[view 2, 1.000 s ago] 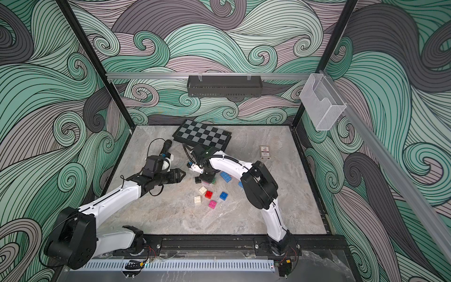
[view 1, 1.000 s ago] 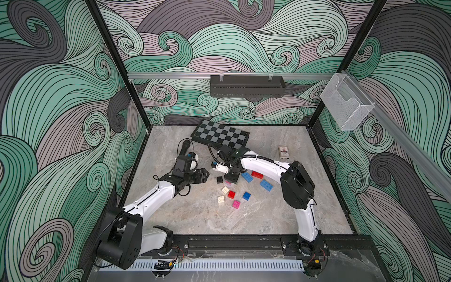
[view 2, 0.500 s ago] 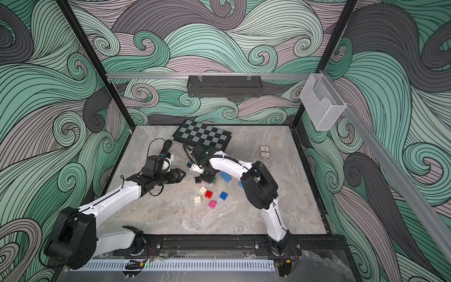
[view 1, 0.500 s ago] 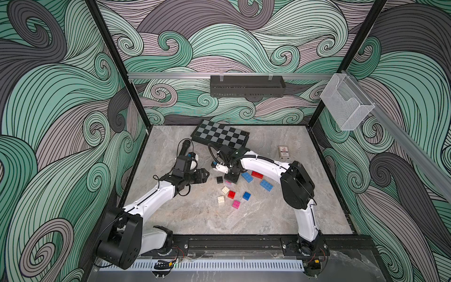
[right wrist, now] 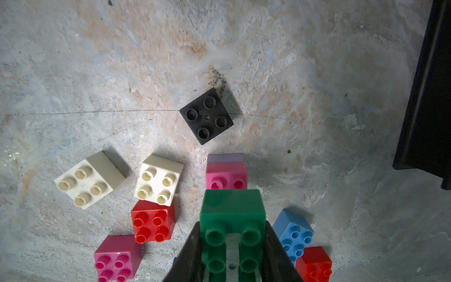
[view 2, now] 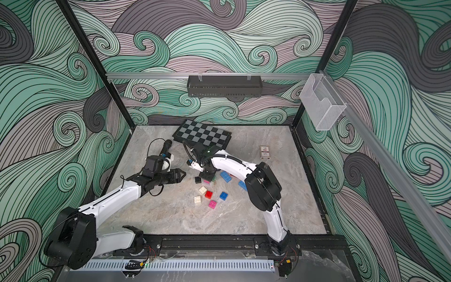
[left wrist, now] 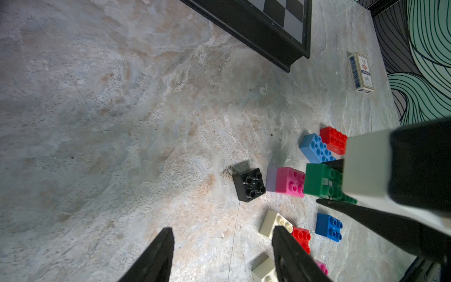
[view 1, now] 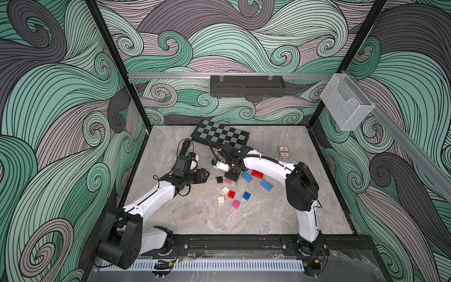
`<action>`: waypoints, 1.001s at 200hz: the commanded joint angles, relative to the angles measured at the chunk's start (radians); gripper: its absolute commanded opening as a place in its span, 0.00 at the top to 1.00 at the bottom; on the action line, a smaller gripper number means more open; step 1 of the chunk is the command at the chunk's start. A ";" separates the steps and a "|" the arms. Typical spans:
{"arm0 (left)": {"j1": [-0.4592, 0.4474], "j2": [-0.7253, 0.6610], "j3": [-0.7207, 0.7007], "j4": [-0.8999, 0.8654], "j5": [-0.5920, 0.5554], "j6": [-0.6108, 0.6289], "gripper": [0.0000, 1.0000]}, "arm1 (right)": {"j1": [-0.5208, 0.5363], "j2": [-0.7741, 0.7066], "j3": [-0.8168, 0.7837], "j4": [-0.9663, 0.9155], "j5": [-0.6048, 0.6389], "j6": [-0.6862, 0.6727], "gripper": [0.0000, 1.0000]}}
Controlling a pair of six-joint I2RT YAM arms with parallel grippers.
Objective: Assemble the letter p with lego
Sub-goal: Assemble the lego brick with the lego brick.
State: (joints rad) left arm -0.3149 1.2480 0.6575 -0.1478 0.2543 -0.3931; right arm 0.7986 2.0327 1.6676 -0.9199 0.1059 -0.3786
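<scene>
**Bimanual lego scene on a marbled worktop (view 1: 244, 219).** The right gripper (right wrist: 231, 225) is closed on a green brick (right wrist: 231, 207), with one finger against each side. It holds the brick partly over the studs of a pink brick (right wrist: 225, 175), which is stacked on a lilac brick (right wrist: 225, 157). Whether green and pink touch cannot be told. The left gripper (left wrist: 222, 229) is partly open and empty over bare worktop, near a lone black brick (left wrist: 249, 184).

The other lego lies loose close by:
- two cream bricks (right wrist: 87, 179)
- a red square brick (right wrist: 152, 223)
- a second pink brick (right wrist: 117, 258)
- a blue square brick (left wrist: 328, 227)
- two blue oblong bricks (view 1: 247, 176)
- a red oblong brick (view 1: 257, 174)

A checkered board (view 1: 220, 135) lies toward the back wall.
</scene>
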 commanded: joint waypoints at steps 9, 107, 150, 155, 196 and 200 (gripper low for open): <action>0.002 0.002 -0.001 0.011 0.014 0.014 0.35 | 0.007 -0.001 -0.018 -0.010 -0.006 -0.003 0.93; 0.003 0.004 -0.002 0.015 0.014 0.014 0.35 | 0.005 0.065 -0.010 -0.010 -0.005 -0.009 0.93; 0.003 0.003 -0.003 0.014 0.016 0.014 0.35 | 0.004 0.063 -0.011 -0.011 0.005 -0.011 0.93; 0.002 0.004 -0.003 0.014 0.016 0.013 0.35 | 0.004 0.060 -0.011 -0.011 0.005 -0.011 0.93; 0.002 0.005 -0.003 0.017 0.017 0.013 0.35 | 0.004 0.038 -0.009 -0.011 0.005 -0.009 0.93; 0.002 0.005 -0.003 0.017 0.017 0.014 0.35 | 0.004 0.038 -0.010 -0.011 0.006 -0.009 0.93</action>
State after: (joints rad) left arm -0.3153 1.2480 0.6575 -0.1413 0.2577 -0.3927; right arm 0.7994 2.0731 1.6566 -0.9073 0.1081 -0.3794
